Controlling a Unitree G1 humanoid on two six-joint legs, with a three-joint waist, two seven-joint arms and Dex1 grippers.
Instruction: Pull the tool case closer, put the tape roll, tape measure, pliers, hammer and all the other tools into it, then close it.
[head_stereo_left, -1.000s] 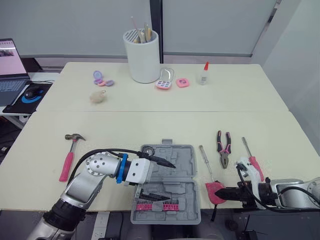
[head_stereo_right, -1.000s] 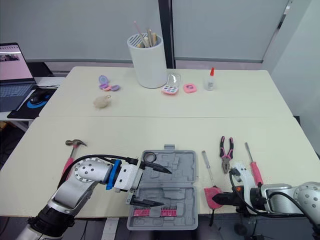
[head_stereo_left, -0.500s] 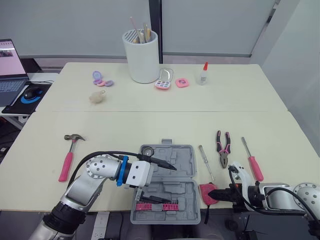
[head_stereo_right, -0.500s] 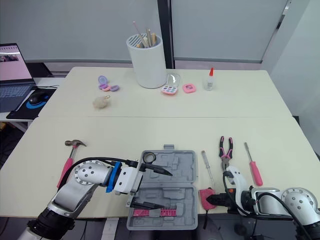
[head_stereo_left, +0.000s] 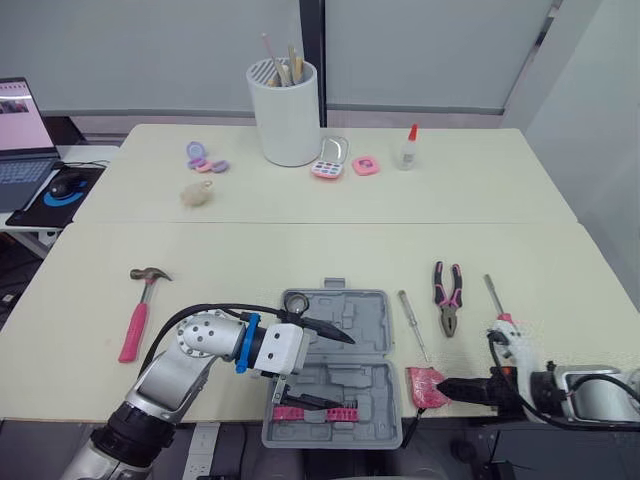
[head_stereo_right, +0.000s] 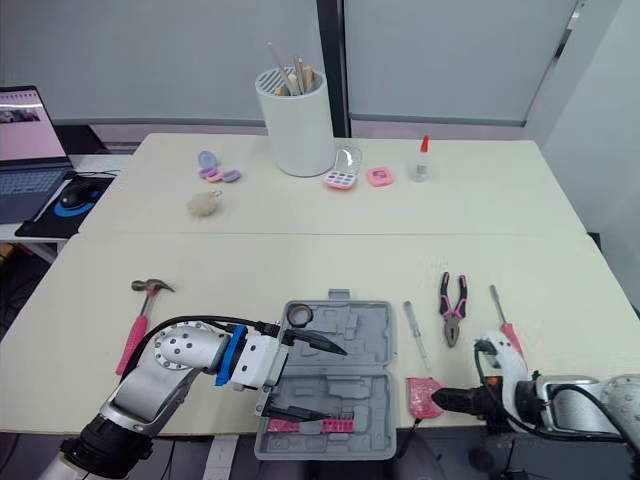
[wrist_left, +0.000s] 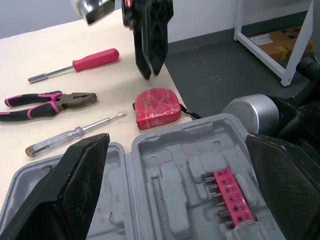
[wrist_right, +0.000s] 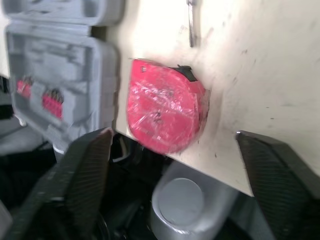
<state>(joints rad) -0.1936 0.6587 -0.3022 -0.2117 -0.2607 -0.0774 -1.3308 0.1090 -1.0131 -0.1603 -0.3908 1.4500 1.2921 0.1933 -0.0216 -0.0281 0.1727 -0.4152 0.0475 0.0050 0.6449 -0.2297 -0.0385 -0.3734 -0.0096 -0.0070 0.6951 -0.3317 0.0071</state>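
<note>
The grey tool case (head_stereo_left: 375, 300) lies open at the table's front edge, with a pink bit holder (head_stereo_left: 315, 412) in its near half and a tape roll (head_stereo_left: 295, 303) at its far left corner. My left gripper (head_stereo_left: 335, 365) hovers open over the case. A red tape measure (head_stereo_left: 424, 386) rests on the table edge right of the case. My right gripper (wrist_right: 172, 134) is open just to the right of it, fingers (wrist_right: 87, 165) wide and clear of it. The hammer (head_stereo_left: 138, 315) lies to the left. A clear-handled screwdriver (head_stereo_left: 412, 325), pliers (head_stereo_left: 446, 295) and a red screwdriver (head_stereo_left: 497, 303) lie to the right.
At the back of the table stand a white brush holder (head_stereo_left: 285, 110), a glue bottle (head_stereo_left: 405, 150), small pink and purple cases (head_stereo_left: 330, 160) and a fluffy ball (head_stereo_left: 195, 195). A laptop (head_stereo_left: 20, 130) and mouse sit on a side desk at the left.
My right gripper has opened, let go of the tape measure and drawn back to the right. The tape measure now lies at the table edge. The left arm has held still.
</note>
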